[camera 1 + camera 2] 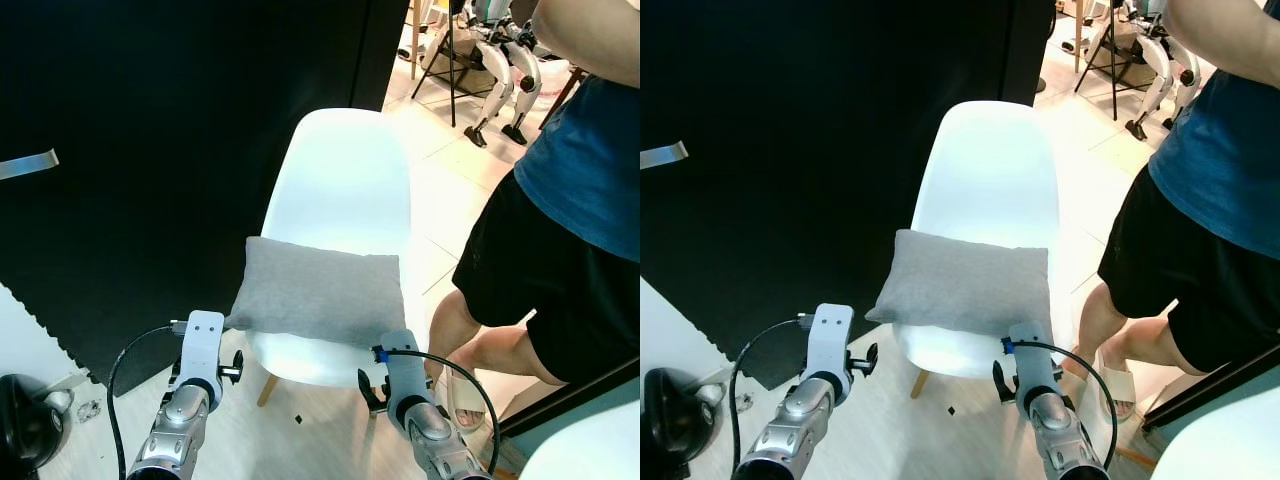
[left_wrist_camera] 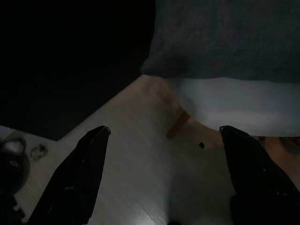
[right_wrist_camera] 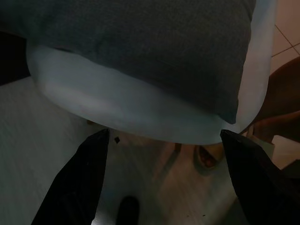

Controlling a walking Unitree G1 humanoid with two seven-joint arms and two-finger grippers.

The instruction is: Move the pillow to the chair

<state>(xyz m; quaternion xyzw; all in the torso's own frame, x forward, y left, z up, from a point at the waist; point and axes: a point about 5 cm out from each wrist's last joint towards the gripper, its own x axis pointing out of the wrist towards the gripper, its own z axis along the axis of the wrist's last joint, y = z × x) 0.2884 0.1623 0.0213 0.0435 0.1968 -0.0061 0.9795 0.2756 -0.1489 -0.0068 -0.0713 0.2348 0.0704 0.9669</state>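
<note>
On the chair (image 1: 345, 180) lies the pillow (image 1: 315, 291); left gripper (image 2: 164, 136) and right gripper (image 3: 164, 136) hover spread, fingertips in view.

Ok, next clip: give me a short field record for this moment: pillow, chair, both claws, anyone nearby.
pillow: grey pillow lying flat on the seat, its left corner overhanging the edge
chair: white chair with wooden legs, in front of a black wall
left claw: left claw open, apart from the pillow, above the floor by the seat's front edge
right claw: right claw open, below the seat's front rim, holding nothing
person: person standing right of the chair
</note>
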